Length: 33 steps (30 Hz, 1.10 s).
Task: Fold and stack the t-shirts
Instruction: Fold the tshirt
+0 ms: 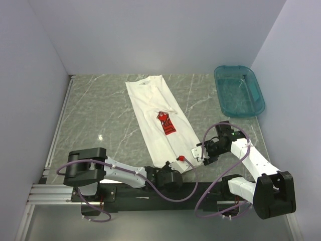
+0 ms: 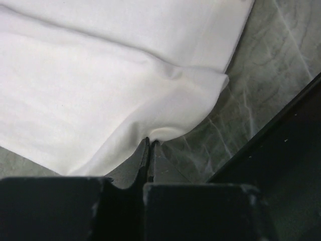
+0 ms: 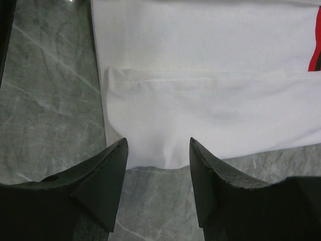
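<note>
A white t-shirt [image 1: 153, 108] with a red chest print [image 1: 166, 123] lies folded into a long narrow strip down the middle of the table. My left gripper [image 1: 167, 169] is at the strip's near end. In the left wrist view that gripper [image 2: 150, 142] is shut, and the t-shirt [image 2: 100, 90] puckers where its edge is pinched at the tips. My right gripper [image 1: 190, 156] is at the strip's near right corner. In the right wrist view it [image 3: 157, 141] stands open, with the t-shirt's [image 3: 210, 115] doubled hem edge lying just between and ahead of the tips.
A teal plastic basin [image 1: 239, 90] sits at the back right against the wall. Grey marbled tabletop [image 1: 100, 115] shows on both sides of the shirt. A black rail [image 2: 281, 150] runs along the table's near edge, close to the left gripper.
</note>
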{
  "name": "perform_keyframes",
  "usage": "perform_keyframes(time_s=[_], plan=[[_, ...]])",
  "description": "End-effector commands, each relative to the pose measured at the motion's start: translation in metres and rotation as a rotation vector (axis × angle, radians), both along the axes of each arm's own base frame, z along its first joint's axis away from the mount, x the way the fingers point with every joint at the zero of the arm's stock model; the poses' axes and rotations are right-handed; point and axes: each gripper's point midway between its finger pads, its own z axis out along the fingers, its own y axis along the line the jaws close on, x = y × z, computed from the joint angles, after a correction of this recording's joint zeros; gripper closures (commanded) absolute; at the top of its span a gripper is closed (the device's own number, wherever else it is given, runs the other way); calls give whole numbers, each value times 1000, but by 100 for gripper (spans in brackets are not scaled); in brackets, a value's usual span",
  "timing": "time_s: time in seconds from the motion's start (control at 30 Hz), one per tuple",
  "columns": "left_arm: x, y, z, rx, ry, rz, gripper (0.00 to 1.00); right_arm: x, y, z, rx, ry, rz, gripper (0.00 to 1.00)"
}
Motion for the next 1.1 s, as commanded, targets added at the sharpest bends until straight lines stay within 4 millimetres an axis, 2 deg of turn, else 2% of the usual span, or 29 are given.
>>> perform_keyframes(time_s=[0.0,0.07,0.1,0.13,0.2,0.27,0.37,0.53,0.63,0.7,0.83,0.93,0.97,1.07], plan=[[2,33,-25,122,16,57,100,-6,1,1,5,14,3,41],[-4,33,-24,87,50,43,100,-8,1,0,4,20,7,41],[-7,28,-14,41,64,29,100,-11,0,-1,-1,28,18,41],[-9,32,-15,33,75,18,100,-14,-1,-2,-9,34,31,43],[-15,23,-4,-34,100,-12,100,-20,-2,-4,-12,55,46,43],[-18,21,0,-56,108,-32,100,-22,-1,1,-8,65,52,45],[-22,12,7,-91,122,-71,100,-36,-4,1,-18,79,68,46],[-28,0,7,-98,142,-110,100,-52,-2,-20,-68,67,96,42],[-29,0,5,-95,151,-110,100,-44,-3,-28,-96,45,51,40],[-29,-6,11,-134,152,-108,100,-42,-2,-30,-105,39,54,40],[-30,1,9,-150,164,-93,100,-34,0,-33,-120,13,46,40],[-32,4,9,-153,170,-89,100,-30,8,-27,-91,26,27,43],[-32,4,10,-155,171,-88,100,-25,11,-18,-77,16,24,43],[-32,6,11,-167,175,-90,100,-20,13,-14,-67,-14,23,42]])
